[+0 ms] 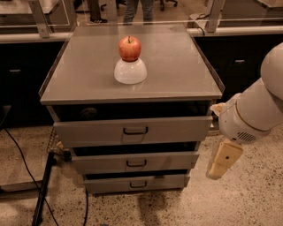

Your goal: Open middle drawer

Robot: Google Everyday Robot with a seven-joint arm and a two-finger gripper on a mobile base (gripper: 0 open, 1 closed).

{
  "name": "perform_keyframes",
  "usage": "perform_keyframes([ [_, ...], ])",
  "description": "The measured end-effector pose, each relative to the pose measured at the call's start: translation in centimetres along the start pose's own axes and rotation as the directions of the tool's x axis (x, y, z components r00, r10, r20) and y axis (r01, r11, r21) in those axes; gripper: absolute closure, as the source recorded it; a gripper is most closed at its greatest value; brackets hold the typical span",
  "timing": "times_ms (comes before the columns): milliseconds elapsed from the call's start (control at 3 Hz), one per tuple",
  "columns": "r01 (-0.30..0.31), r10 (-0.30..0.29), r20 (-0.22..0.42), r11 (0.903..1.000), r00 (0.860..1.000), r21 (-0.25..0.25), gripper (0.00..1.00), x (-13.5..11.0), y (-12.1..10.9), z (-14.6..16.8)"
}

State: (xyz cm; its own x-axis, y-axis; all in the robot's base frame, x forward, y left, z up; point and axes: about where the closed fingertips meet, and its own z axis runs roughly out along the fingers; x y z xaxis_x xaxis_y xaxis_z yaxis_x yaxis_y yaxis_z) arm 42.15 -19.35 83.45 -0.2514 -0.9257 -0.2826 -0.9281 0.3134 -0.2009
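Note:
A grey metal cabinet [132,90] with three stacked drawers fills the middle of the camera view. The middle drawer [135,163] has a flat grey front with a small dark loop handle [136,163] at its centre, and it sits slightly forward of the cabinet body. The taller top drawer [132,130] is above it and the shortest bottom drawer [137,183] below. My gripper [223,161] hangs down from the white arm [254,110] to the right of the cabinet, level with the middle drawer and apart from it.
A red apple [129,48] rests on an upturned white bowl [130,71] on the cabinet top. Black cables [42,190] run along the speckled floor at the left. Dark counters stand behind, and a person's legs [137,9] show at the far back.

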Motion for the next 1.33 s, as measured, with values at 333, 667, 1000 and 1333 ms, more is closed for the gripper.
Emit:
perform_keyframes([
  [333, 0.016, -0.016, -0.013, 0.9998, 1.0, -0.01, 0.0, 0.4, 0.4, 1.2],
  [667, 0.029, -0.03, -0.015, 0.999, 0.999, -0.033, 0.0, 1.3, 1.1, 4.0],
  [1000, 0.039, -0.038, 0.032, 0.9978, 0.999, -0.053, 0.0, 2.1, 2.4, 8.1],
  [1333, 0.054, -0.044, 0.149, 0.9967, 0.988, -0.061, 0.0, 1.9, 4.5, 14.7],
])
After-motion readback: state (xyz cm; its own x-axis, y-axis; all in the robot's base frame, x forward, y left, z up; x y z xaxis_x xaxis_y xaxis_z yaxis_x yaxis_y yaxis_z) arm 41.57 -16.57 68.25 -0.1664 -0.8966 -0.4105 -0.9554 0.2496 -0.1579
